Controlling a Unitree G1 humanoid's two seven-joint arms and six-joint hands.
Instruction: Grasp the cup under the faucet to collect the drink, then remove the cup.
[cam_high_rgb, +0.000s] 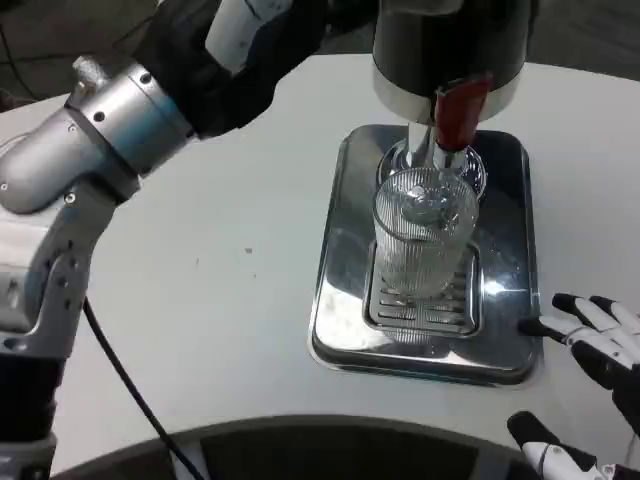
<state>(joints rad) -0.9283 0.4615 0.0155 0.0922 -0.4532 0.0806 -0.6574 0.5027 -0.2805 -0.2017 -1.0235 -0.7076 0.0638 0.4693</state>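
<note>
Right hand (600, 350) at the bottom corner, fingers spread, holding nothing, fingertips just beside my tray (345, 330). Cup (422, 240) stands upright on the tray's grate, directly under the faucet (455, 115). Left hand (250, 40) sits up top by the dispenser (450, 45); its fingers are hidden, so I cannot tell its grip.

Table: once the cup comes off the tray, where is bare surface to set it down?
The widest bare patch of the table lies left of the tray, bordered by the left forearm and a black cable. Right of the tray is crowded: the right hand sits at its corner. The cup fills the grate under the faucet.
</note>
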